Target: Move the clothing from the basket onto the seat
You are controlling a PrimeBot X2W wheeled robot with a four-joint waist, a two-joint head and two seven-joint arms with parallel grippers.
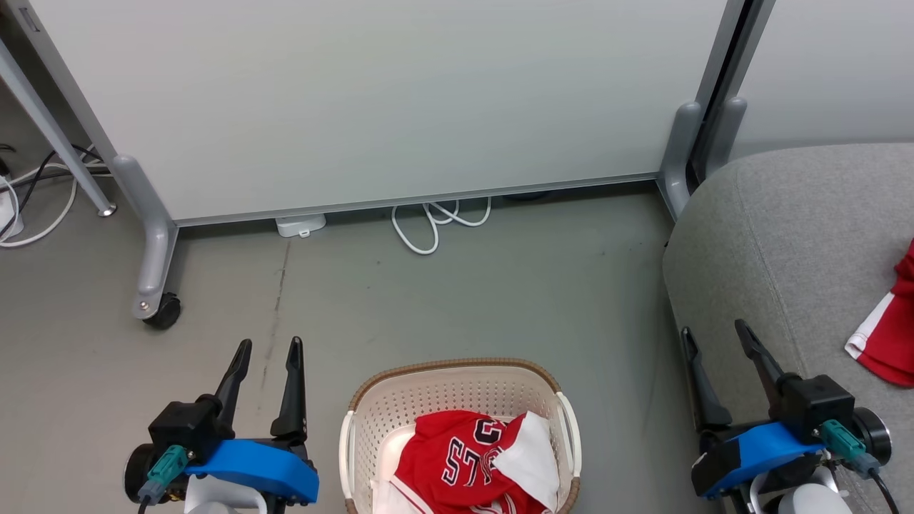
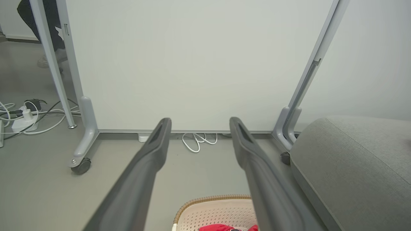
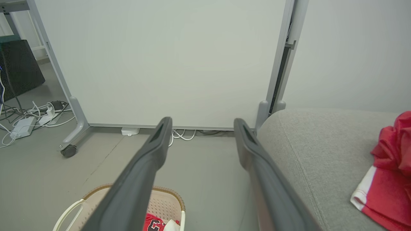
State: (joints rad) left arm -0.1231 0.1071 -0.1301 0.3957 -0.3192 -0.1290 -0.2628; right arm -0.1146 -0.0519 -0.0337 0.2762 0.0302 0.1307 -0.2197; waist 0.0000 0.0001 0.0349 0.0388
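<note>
The job looks about half done. One red piece of clothing with a white stripe already lies on the grey seat, far over on the right. The other one, a red shirt with black and white letters, is in the basket. It lies in a crumpled heap with a white part on top. The basket stands on the floor, near the robot and just left of the seat.

The left gripper hangs over the floor to the left of the basket. Its two fingers are spread wide and hold nothing. The right gripper is on the other side, by the left edge of the seat. Its fingers are spread wide too, and they are empty.

What is left: a gripper has to reach down into the basket, pinch the red shirt, lift it out and carry it right, onto the seat. It may be the last piece, but something could hide under it.
</note>
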